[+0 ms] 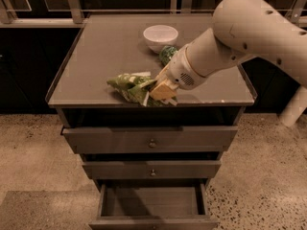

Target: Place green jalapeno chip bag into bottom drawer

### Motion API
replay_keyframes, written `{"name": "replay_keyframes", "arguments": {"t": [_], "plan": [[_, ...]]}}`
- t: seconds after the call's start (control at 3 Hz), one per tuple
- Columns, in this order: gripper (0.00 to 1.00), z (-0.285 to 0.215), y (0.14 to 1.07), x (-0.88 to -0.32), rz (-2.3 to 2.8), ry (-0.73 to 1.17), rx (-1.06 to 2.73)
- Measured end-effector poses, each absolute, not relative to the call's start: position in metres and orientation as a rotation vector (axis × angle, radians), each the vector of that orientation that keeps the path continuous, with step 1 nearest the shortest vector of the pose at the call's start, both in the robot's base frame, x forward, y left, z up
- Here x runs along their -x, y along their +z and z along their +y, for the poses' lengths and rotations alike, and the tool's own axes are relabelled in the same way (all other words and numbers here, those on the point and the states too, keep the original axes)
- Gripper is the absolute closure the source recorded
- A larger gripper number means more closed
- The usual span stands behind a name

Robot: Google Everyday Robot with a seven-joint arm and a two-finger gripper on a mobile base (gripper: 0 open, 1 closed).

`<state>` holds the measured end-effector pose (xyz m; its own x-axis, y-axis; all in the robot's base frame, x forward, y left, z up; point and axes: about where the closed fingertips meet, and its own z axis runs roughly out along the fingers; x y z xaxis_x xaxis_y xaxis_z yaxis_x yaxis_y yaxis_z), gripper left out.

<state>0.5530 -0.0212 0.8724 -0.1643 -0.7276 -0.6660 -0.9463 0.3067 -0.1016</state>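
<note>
Speckled stone floor fills the foreground, and from it rises a grey cabinet. Nearest the camera, the bottom drawer stands pulled out, its flat front panel toward the viewer and its dark interior open to view from above. Above it sits the middle drawer, and above that the top drawer, each with a small round knob at the centre of its front; the top one juts a little farther forward than the one below.

On the cabinet lies the counter, a flat grey top with a thin raised lip. At its front edge, slightly left of centre, rests the green jalapeno chip bag, crumpled and stretched sideways, with pale printing on its folds. The hand is at the bag's right end, low over the counter, and appears to be clamped on that end of the foil, though the folds hide part of the contact. The pale, thick arm reaches in from the upper right.

Just behind the wrist a green can shows partly. Beyond it, near the back of the counter, stands a white bowl. Dark glazed panels with pale frames close off the background.
</note>
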Motion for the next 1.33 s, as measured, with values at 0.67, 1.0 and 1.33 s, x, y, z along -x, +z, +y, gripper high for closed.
{"name": "replay_keyframes", "arguments": {"t": [0.67, 1.0, 1.33], "plan": [[1.0, -0.086, 0.896, -0.459, 2.136, 0.466, 1.309], [1.0, -0.086, 0.896, -0.459, 2.136, 0.466, 1.309], [1.0, -0.092, 0.88, -0.444, 2.139, 0.483, 1.218]]}}
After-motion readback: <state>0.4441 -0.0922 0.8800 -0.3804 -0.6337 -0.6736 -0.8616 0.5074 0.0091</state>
